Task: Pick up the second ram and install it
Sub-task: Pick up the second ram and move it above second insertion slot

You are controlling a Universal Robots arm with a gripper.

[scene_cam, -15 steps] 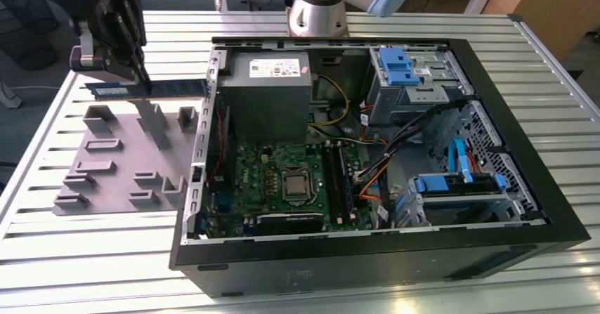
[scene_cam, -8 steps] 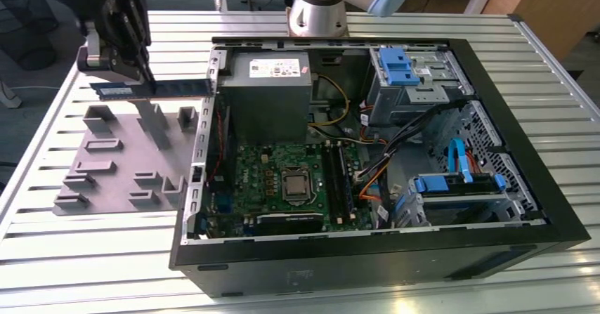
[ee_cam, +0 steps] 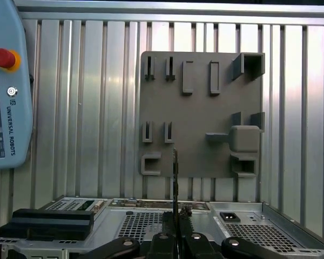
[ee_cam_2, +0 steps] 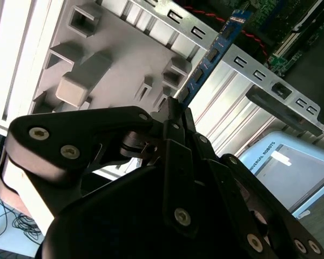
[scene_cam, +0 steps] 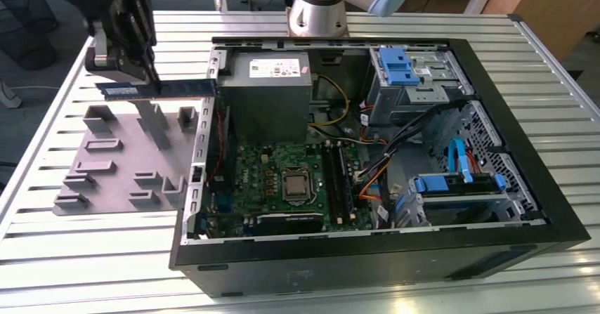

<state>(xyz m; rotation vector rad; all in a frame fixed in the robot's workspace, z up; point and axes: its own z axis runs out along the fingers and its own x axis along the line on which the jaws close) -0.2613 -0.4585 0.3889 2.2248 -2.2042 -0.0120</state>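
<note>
- Second ram [scene_cam: 159,88], in the exterior view: it is held level and on edge, lifted clear above the far end of the grey tray [scene_cam: 112,163]. Its end on the exterior view's right reaches close to the side wall of the open computer case [scene_cam: 525,187].
- The black gripper [scene_cam: 150,79] comes down on it from above, fingers clenched on the stick about at its middle.
- Inside the case lie the green motherboard [scene_cam: 267,170] with its long black memory slots [scene_cam: 338,180], and the grey power supply [scene_cam: 267,82] sits beyond it. The robot's base [scene_cam: 317,12] stands behind the case on the slatted metal table [scene_cam: 94,265].
- In the second wrist view, the gripper [ee_cam_2: 176,111] has its two fingers pinched together on about the middle of the second ram [ee_cam_2: 210,54]. The blue-green board runs away from them, out over the edge of the tray [ee_cam_2: 113,48] toward the case's metal rim [ee_cam_2: 270,81].
- In the first wrist view, the stick [ee_cam: 175,178] shows edge-on as a thin dark line rising from the gripper [ee_cam: 176,232], in front of the tray [ee_cam: 200,108].
- A teach pendant [ee_cam: 11,108] with a red button [ee_cam: 4,58] lies on the table [ee_cam: 86,108] to one side.
</note>
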